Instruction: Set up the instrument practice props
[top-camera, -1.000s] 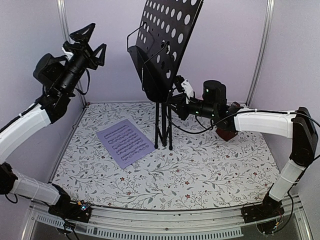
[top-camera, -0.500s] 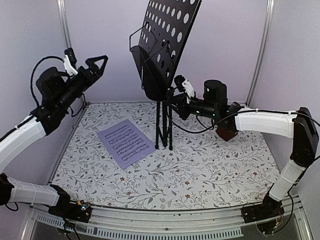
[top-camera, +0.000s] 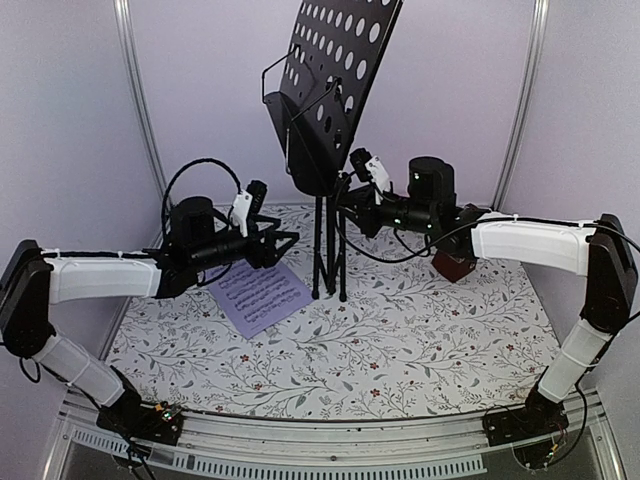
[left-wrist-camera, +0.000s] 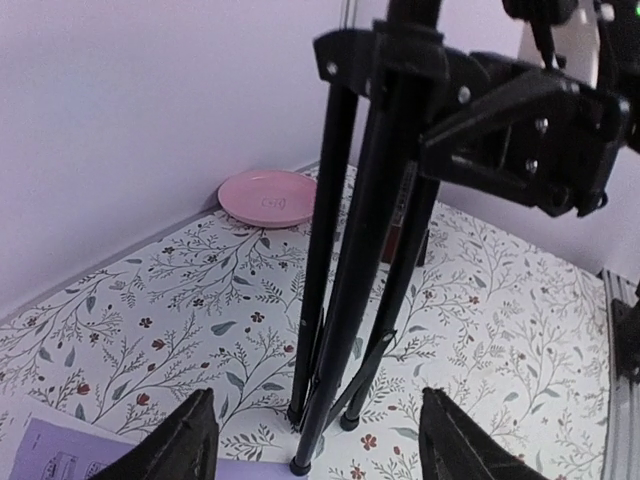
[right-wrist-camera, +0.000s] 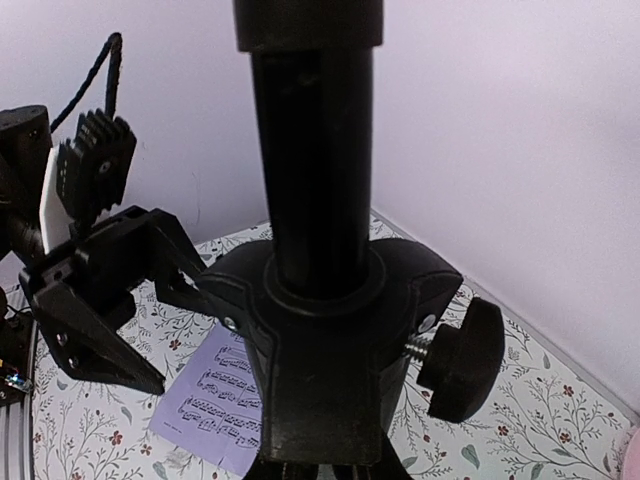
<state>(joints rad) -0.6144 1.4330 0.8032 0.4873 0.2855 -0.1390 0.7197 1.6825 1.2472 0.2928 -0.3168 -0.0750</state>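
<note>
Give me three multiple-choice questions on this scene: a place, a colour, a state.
1. Where is the sheet-music page? A) on the perforated desk B) on the table, left of the music stand C) on the wall
2. What colour is the plate? A) pink B) green C) black
3. How are the left fingers? A) shut on the page B) apart, nothing between them C) shut on a leg
B, it lies flat beside the stand; A, the left wrist view shows pink; B, both stand apart, empty.

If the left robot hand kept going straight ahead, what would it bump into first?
Most likely the music stand's black tripod legs, standing right ahead of its fingers, though depth is hard to judge.
</note>
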